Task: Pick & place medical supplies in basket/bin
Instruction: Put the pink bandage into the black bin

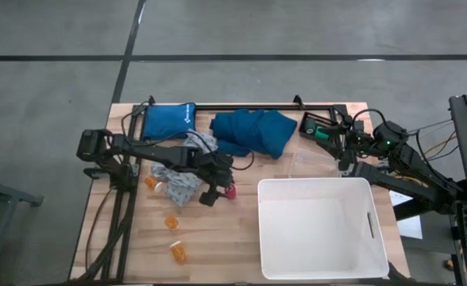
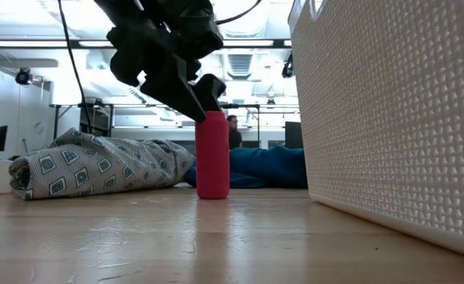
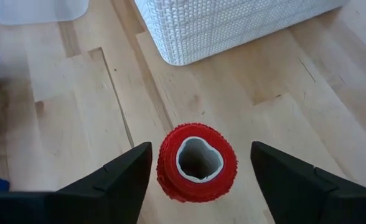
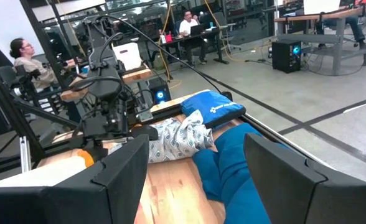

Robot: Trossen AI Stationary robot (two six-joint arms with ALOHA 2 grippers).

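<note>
Right now the left gripper (image 3: 198, 171) sits directly over the pink-red cylinder (image 3: 197, 163), which stands upright on the wooden tabletop (image 3: 282, 93) just off the far-left corner of the white tub (image 1: 322, 228). Its long axis is vertical, and the left wrist view looks straight down its hollow centre. The two dark fingers (image 3: 117, 180) are spread, one on each side of the roll with a clear gap on both sides, so nothing is pinched yet. The low view shows the fingertips level with the cylinder's upper rim. My reading is that the coming move depends on this straddle: the fingers need only close across the cylinder's width, then carry it a short way toward the tub.

Of the two arms, the left is plainly nearer. The right gripper (image 4: 195, 168) waits beyond the tub's far edge, its fingers spread and holding nothing.

As for materials, the cylinder looks like a wound, slightly fuzzy wrap with a pale inner core, soft enough to give a little. The tub is rigid plastic with a woven-textured wall and rounded corners. Away from the tub, beyond the cylinder, lie a crumpled pale patterned cloth (image 1: 187, 179) and a dark teal cloth (image 1: 253, 131), both limp. Small orange pill bottles (image 1: 177, 251) lie scattered farther from the tub.
</note>
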